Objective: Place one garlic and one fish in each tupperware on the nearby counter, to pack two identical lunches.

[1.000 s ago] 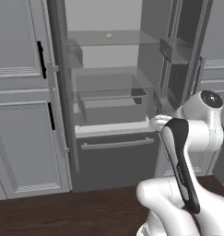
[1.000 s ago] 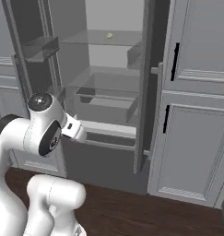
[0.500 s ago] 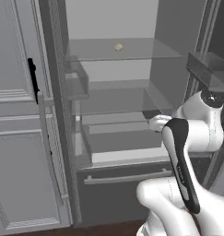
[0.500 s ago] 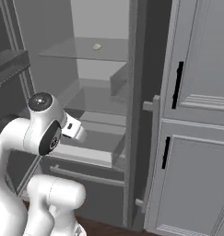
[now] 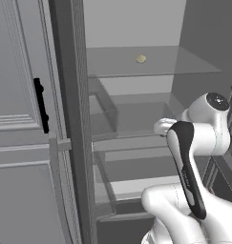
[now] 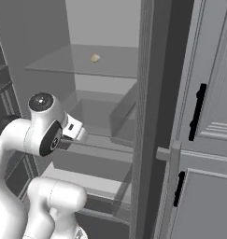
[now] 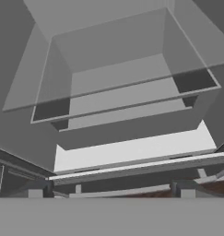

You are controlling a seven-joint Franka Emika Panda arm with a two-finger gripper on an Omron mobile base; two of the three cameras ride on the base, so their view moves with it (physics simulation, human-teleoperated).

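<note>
The arm (image 5: 198,157) faces an open fridge, wrist level with the clear drawers (image 7: 122,78). Up on the glass shelf (image 5: 184,66), at twelve o'clock from the wrist, sits a small pale garlic (image 5: 141,59), well apart from the robot. The jaws are spread wide, pinching nothing. At nine o'clock stands a grey cabinet door (image 5: 17,119) with a black handle (image 5: 40,105).

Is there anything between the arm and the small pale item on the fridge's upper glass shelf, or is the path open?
The glass shelf itself blocks the direct path. The small pale item, possibly the garlic, sits alone on the upper glass shelf of the open fridge. The arm's wrist is lower, level with the clear drawers, so reaching it means lifting above the shelf's front edge.
</note>
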